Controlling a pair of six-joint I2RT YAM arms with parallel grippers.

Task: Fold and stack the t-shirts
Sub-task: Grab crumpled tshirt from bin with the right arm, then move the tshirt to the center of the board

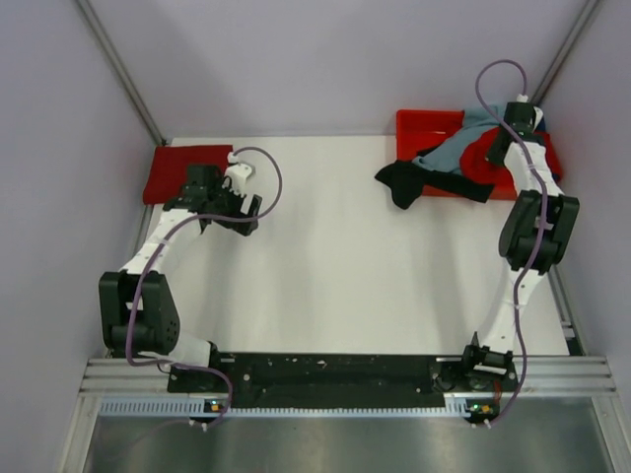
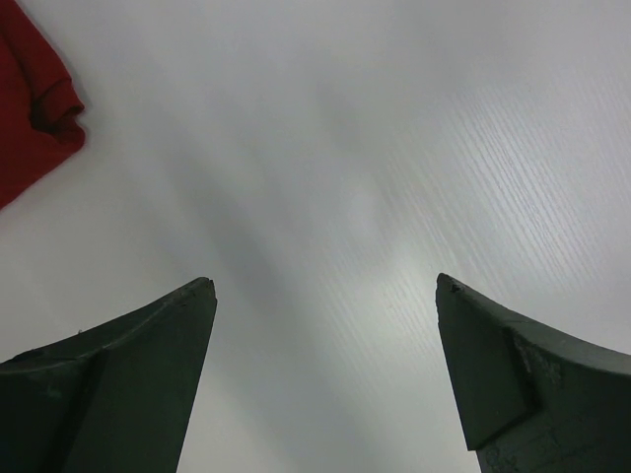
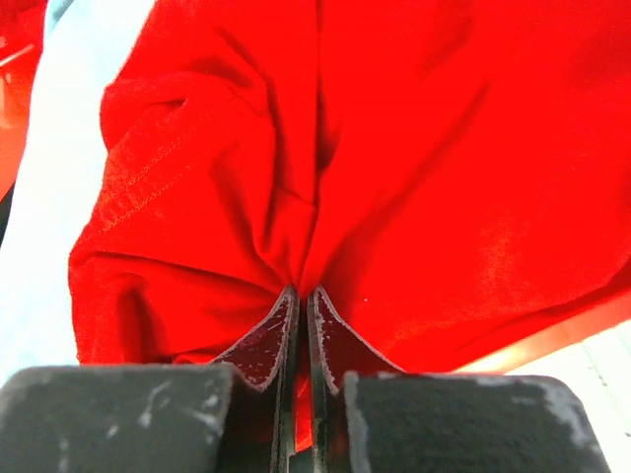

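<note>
Pinching a fold of the bright red t-shirt, the right gripper is clamped on cloth heaped with a grey-blue t-shirt and a black t-shirt over the tray at far right. The left gripper is held spread wide above the counter, near the folded darker red t-shirt at far left

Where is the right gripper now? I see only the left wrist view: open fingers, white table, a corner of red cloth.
Observer: The right gripper is shut on the bright red t-shirt, at the far right.
Operator: Is that shirt alone?
Observer: No, it lies in a pile with a grey-blue t-shirt and a black t-shirt over the red tray.
Operator: And my red cloth?
Observer: It is a darker red t-shirt, a flat rectangle at the far left corner of the table.
</note>
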